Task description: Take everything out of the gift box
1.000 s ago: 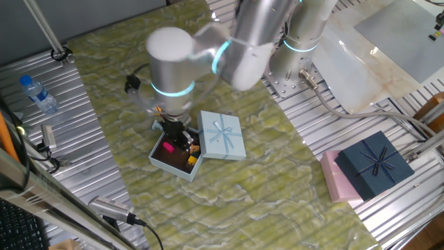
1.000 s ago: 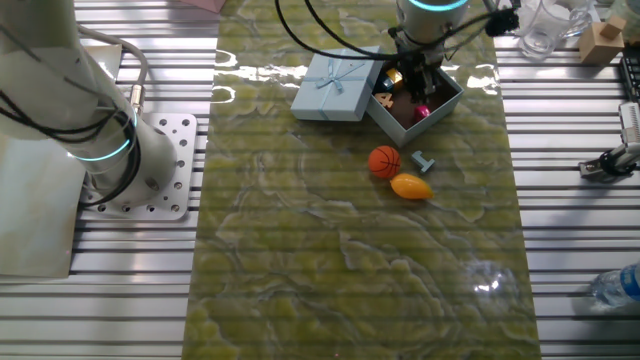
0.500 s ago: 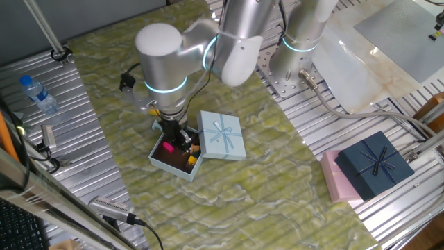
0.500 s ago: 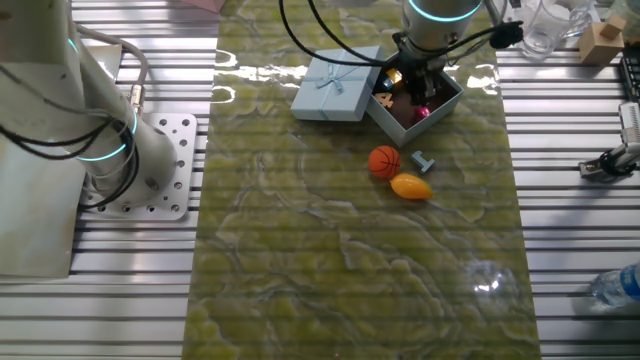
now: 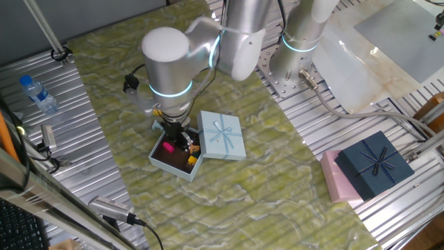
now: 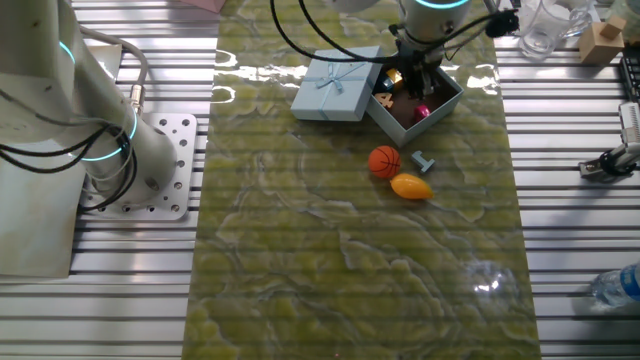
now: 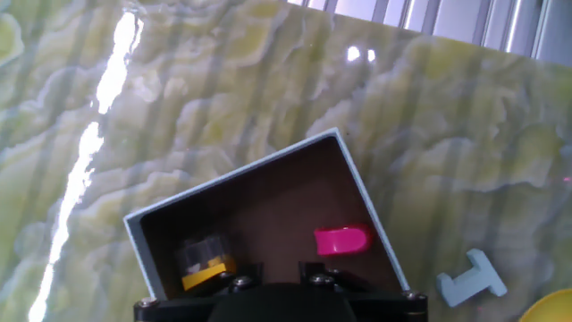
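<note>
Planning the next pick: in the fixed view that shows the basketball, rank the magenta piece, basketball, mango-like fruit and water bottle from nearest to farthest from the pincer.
1. magenta piece, inside the gift box, just below the pincer.
2. basketball, on the mat outside the box.
3. mango-like fruit, just beyond the basketball.
4. water bottle, at the far lower right edge.

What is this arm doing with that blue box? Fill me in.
The arm is emptying the gift box, with its end effector down inside. The lid lies beside the box. An orange ball, a yellow fruit and a pale-blue piece are already out; a magenta piece and a yellow bit remain inside.
</note>
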